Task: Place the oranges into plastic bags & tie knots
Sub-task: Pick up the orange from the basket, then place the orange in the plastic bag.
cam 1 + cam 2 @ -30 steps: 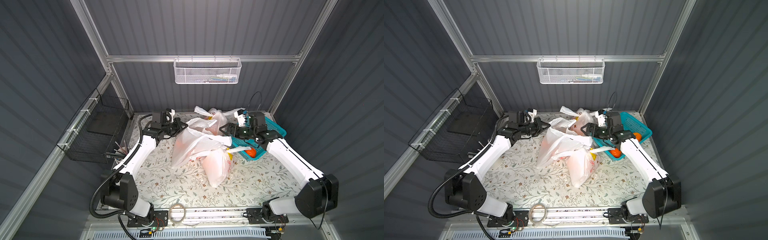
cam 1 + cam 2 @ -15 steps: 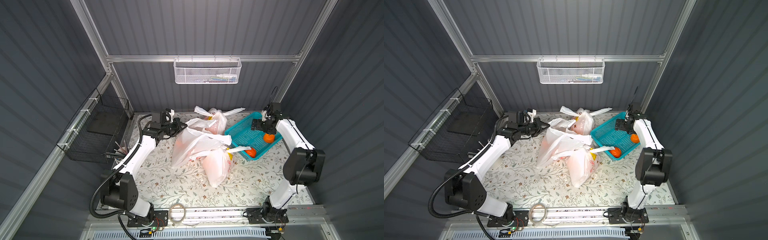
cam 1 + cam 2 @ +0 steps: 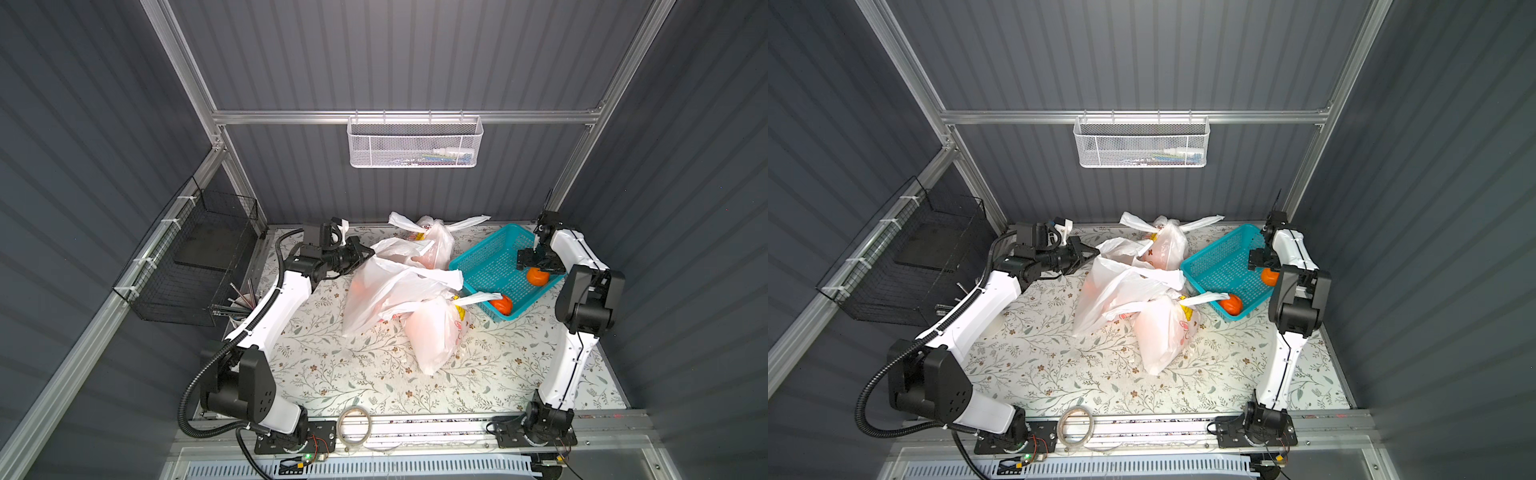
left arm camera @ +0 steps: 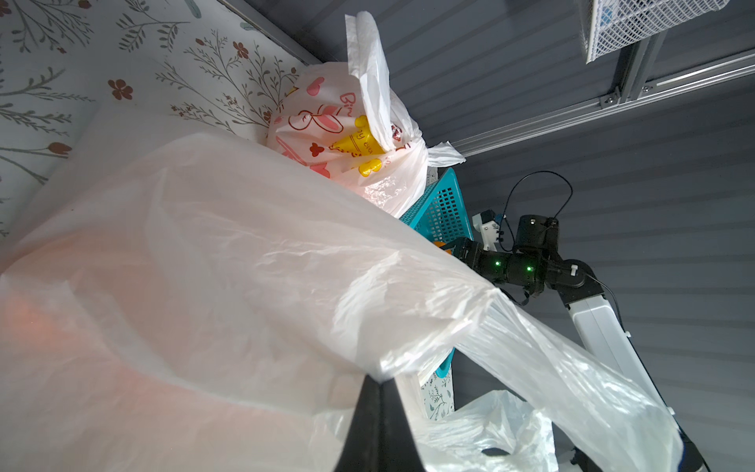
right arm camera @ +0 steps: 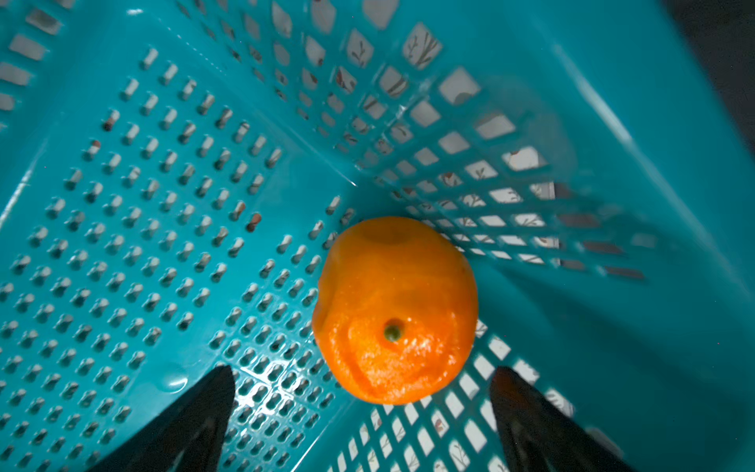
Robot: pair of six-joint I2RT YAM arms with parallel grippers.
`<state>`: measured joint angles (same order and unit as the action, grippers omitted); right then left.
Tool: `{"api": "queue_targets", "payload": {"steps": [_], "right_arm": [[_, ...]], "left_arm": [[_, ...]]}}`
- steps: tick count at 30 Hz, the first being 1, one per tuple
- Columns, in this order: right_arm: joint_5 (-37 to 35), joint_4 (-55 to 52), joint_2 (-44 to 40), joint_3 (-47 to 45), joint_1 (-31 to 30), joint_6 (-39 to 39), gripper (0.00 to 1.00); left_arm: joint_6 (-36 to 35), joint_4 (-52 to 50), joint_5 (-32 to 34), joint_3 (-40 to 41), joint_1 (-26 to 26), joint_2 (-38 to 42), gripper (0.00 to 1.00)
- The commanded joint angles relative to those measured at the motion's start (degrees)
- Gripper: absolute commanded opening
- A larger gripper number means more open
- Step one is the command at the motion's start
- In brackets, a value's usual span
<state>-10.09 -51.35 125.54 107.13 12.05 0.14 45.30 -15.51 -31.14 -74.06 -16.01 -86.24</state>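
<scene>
Jaws of the left end effector (image 4: 380, 386) are pressed together on the rim of the loose plastic bag (image 4: 204, 265) lying mid-surface (image 3: 332, 374). The right end effector (image 5: 363, 370) stands wide over an orange (image 5: 394, 310) in the teal basket (image 5: 163, 163).

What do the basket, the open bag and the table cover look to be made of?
Basket: rigid moulded plastic, teal and glossy; highlights on the slotted floor and lattice walls.
Open bag: thin plastic film, translucent white, crinkled; an orange tint shows through.
Table cover: flower-printed sheet, fairly matte; cloth or vinyl, cannot tell.
</scene>
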Motion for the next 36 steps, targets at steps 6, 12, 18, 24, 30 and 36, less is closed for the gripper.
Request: {"api": "queue_targets", "payload": {"steps": [6, 12, 18, 24, 30, 36], "right_arm": [[3.0, -3.1, 4.3, 1.2, 0.4, -1.1, 0.89], [6.0, -2.7, 3.9, 1.0, 0.5, -0.6, 0.71], [9.4, -0.6, -1.5, -2.3, 0.4, 0.3, 0.63], [21.2, 6.0, -18.7, -15.6, 0.1, 3.6, 0.62], [42.7, 17.7, -36.8, -32.1, -5.1, 11.3, 0.61], [49.2, 26.9, -39.7, -35.1, -18.6, 19.2, 0.61]], "left_arm": [[-1.3, -1.5, -0.7, 0.2, 0.5, 0.9, 0.0], [-1.3, -1.7, -0.7, 0.0, 0.5, 1.0, 0.0], [-1.3, -1.9, -0.7, -0.1, 0.5, 1.1, 0.0], [-2.1, -2.1, -1.2, -0.1, 0.5, 1.1, 0.0], [-2.8, -1.8, -2.3, 0.3, 0.5, 0.8, 0.0], [-2.8, -1.7, -3.6, 0.5, 0.5, 0.4, 0.0]]}}
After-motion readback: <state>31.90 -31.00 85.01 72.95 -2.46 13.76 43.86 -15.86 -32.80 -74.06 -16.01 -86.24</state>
